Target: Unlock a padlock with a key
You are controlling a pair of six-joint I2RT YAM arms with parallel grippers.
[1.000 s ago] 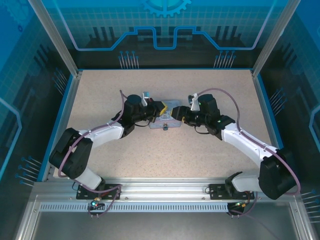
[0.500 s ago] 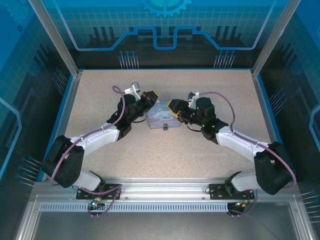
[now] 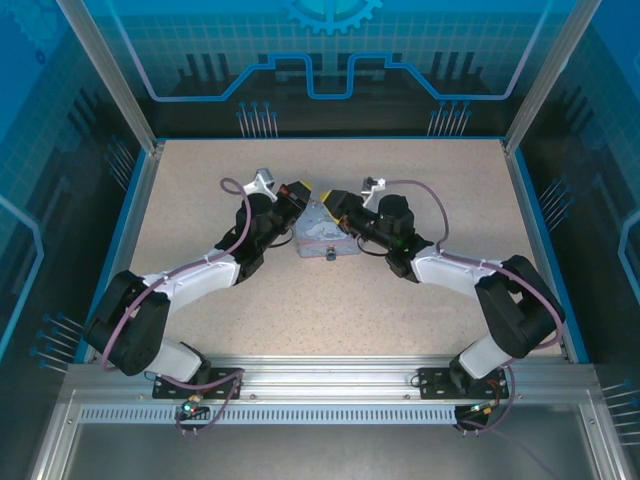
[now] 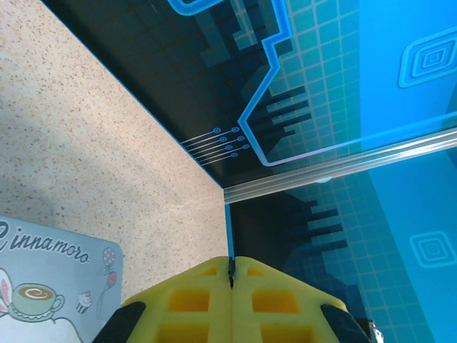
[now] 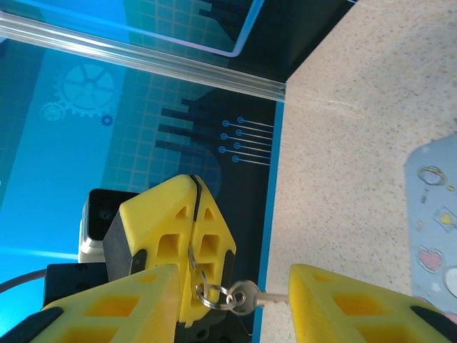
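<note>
Handing over the key (image 5: 251, 297), apparently: left gripper (image 4: 230, 268), clamped shut, dangles it by its key ring (image 5: 208, 296) over the tin's (image 3: 318, 238) far edge. Right gripper (image 5: 234, 277), part open, straddles it ungripped. Padlock (image 3: 330, 252) sits at the tin's near edge. Next: right must close squarely on the key head.

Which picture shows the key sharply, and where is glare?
Right wrist: the key is fairly sharp, on its key ring pinched by the left gripper; the frame rail glares. Left wrist: a frame rail glares too. Top external: even light, key too small.
</note>
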